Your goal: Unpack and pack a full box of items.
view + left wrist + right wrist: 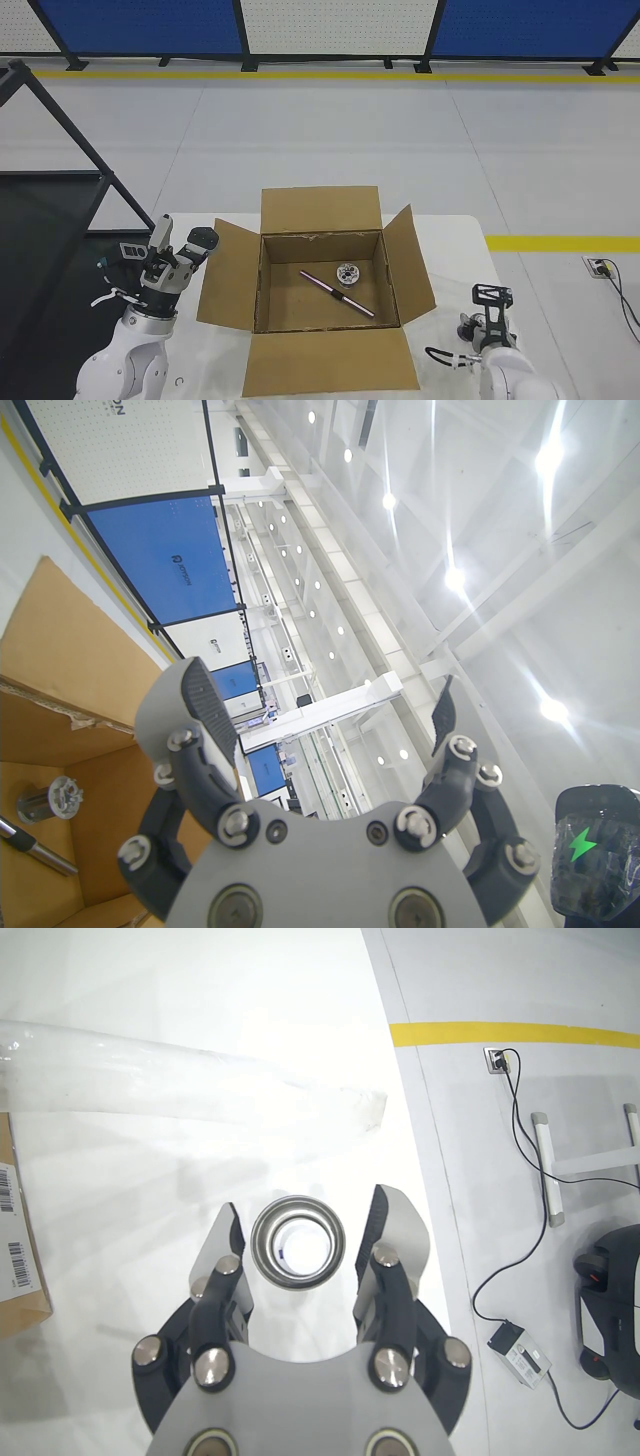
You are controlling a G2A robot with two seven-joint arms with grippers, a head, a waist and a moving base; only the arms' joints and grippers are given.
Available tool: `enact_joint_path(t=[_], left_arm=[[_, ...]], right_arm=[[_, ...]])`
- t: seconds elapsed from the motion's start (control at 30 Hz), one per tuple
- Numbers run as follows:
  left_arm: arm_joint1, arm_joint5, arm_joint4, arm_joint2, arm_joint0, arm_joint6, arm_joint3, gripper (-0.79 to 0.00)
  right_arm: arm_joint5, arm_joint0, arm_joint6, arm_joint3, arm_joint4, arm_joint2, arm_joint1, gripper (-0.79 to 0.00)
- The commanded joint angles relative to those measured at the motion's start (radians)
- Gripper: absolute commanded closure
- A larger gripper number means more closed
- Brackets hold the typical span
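Left gripper [325, 680] jaws gaped wide, empty, left of box [320, 210] | right gripper [302, 1200] jaws stood wide astride steel ring [260, 1248] on table [125, 1253], untouching | rod [37, 847] in box, one end cut off in left wrist view

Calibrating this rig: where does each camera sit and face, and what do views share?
Top view: above the arms, looking down into the box; left gripper, right gripper flank it.
Left wrist view: on that wrist, aimed at the ceiling past open fingers.
Right wrist view: on that wrist, down at a metal ring framed by open fingers.
Shared: top and left wrist show the rod.
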Motion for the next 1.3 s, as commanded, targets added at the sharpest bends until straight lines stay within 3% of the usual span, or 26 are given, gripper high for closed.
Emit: enact_joint_path(t=[0.0, 0.2, 0.43, 0.63, 0.83, 1.27], left_arm=[[0.000, 0.000, 0.000, 0.000, 0.000, 0.000, 0.000, -0.785], [0.000, 0.000, 0.000, 0.000, 0.000, 0.000, 0.000, -0.785], [0.000, 0.000, 0.000, 0.000, 0.000, 0.000, 0.000, -0.785], [0.000, 0.000, 0.000, 0.000, 0.000, 0.000, 0.000, -0.785], [0.000, 0.000, 0.000, 0.000, 0.000, 0.000, 0.000, -0.785], [0.000, 0.000, 0.000, 0.000, 0.000, 0.000, 0.000, -0.785]], right_arm=[[0.007, -0.006, -0.007, -0.021, 0.008, 0.010, 0.000, -0.785], [0.032, -0.078, -0.106, -0.222, 0.090, 0.057, -0.002, -0.785], [-0.036, -0.214, -0.247, -0.506, 0.151, 0.072, -0.001, -0.785], [-0.117, -0.197, -0.434, -0.506, 0.181, -0.026, -0.002, -0.785], [-0.169, -0.148, -0.487, -0.506, 0.142, -0.194, -0.005, -0.785], [-0.166, -0.144, -0.496, -0.506, 0.136, -0.199, -0.005, -0.785]])
